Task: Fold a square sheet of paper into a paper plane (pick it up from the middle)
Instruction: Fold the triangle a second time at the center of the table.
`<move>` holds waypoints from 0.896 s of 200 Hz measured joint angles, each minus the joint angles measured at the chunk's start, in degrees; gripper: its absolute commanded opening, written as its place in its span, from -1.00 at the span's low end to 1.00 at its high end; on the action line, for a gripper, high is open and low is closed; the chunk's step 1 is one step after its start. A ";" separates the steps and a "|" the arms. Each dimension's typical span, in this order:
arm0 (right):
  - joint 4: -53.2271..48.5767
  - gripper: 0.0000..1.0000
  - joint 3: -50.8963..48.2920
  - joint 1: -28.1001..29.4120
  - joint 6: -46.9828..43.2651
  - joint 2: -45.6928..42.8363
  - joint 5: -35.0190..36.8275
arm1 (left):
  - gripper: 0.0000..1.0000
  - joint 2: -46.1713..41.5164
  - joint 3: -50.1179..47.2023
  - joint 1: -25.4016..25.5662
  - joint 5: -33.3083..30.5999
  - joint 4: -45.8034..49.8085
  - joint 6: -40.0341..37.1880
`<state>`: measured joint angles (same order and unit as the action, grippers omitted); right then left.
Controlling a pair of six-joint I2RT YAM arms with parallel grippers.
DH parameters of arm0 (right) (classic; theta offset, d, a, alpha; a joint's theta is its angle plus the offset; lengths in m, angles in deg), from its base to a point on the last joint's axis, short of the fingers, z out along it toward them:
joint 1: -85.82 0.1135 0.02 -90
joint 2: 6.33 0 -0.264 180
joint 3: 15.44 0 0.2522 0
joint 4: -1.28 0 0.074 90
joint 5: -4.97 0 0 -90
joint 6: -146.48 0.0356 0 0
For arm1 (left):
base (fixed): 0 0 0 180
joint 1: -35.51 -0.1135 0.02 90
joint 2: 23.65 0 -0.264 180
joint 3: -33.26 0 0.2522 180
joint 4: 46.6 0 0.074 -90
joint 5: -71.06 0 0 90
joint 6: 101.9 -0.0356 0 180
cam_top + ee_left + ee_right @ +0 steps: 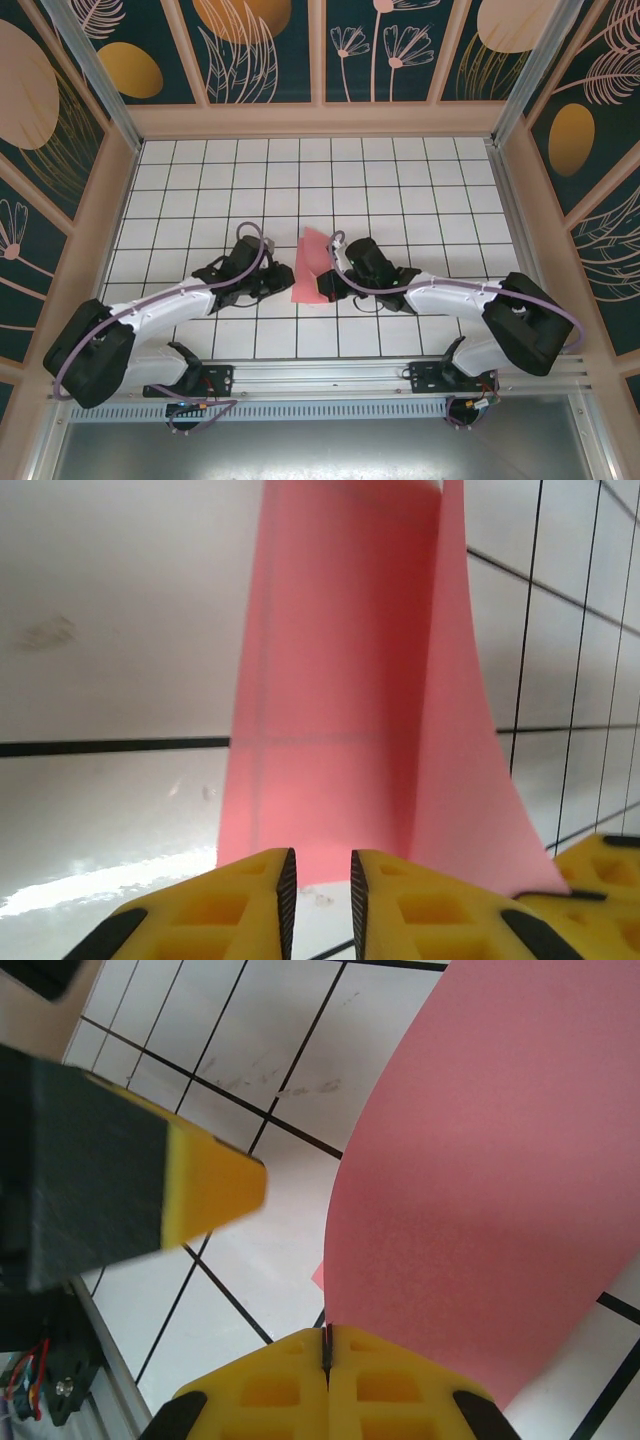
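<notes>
Our right fingers (285, 1380) pinch the thin pink-red square sheet of paper (308, 268) in the middle of the white bench (400, 170). Our left fingers (240, 905) stand a little apart. A hard pull could rip it.

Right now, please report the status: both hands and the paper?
Left hand slightly open, facing the paper. Right hand shut on the paper's edge, one flap raised. No obstacle seen.

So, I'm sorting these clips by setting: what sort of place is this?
Likely a purpose-built robot test cell, not a home: a white grid-tiled tabletop, leaf-patterned wall panels boxing it in, and an aluminium mounting rail along the near edge.
</notes>
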<state>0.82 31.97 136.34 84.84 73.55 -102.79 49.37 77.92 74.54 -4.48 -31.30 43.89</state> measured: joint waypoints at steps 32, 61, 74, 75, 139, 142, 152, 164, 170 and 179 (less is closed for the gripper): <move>0.28 -0.91 -0.07 -1.05 0.00 0.13 -2.08 | -0.59 4.68 0.50 2.64 1.03 -1.40 -0.02; 0.31 -0.91 -0.07 -1.31 0.02 0.94 -2.34 | -0.70 8.61 2.23 3.65 1.57 -2.45 -0.13; 0.31 -0.91 -0.09 -1.33 0.02 1.20 -2.27 | -0.74 10.32 2.82 3.76 1.60 -3.02 -0.13; 0.31 -0.91 -0.09 -1.33 0.02 1.20 -2.27 | -0.74 10.40 2.84 3.76 1.62 -3.02 -0.13; 0.26 -0.89 -0.33 -2.19 0.02 2.23 -1.81 | -0.78 11.98 2.73 3.85 0.52 -3.08 -0.15; 0.24 -0.89 -0.33 -2.23 0.02 2.40 -1.81 | -0.77 12.02 2.64 3.85 0.52 -3.06 -0.15; 0.20 -0.89 -0.33 -2.45 0.02 3.04 -1.79 | -0.78 12.31 2.34 3.85 0.52 -3.08 -0.15; -0.09 -0.89 -0.31 -2.56 0.00 3.76 -1.64 | -0.80 12.83 1.90 3.85 0.52 -3.06 -0.15; -0.26 -0.89 -0.31 -2.62 0.00 4.11 -1.62 | -0.81 13.07 1.77 3.85 0.52 -3.04 -0.17; -0.66 -0.88 -0.22 -2.71 -0.04 4.66 -1.51 | -0.81 13.40 1.68 3.85 0.52 -3.08 -0.20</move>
<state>0.16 31.75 133.63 84.80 78.20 -104.29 62.76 79.60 78.38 -3.96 -34.38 43.70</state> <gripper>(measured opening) 0.063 0.099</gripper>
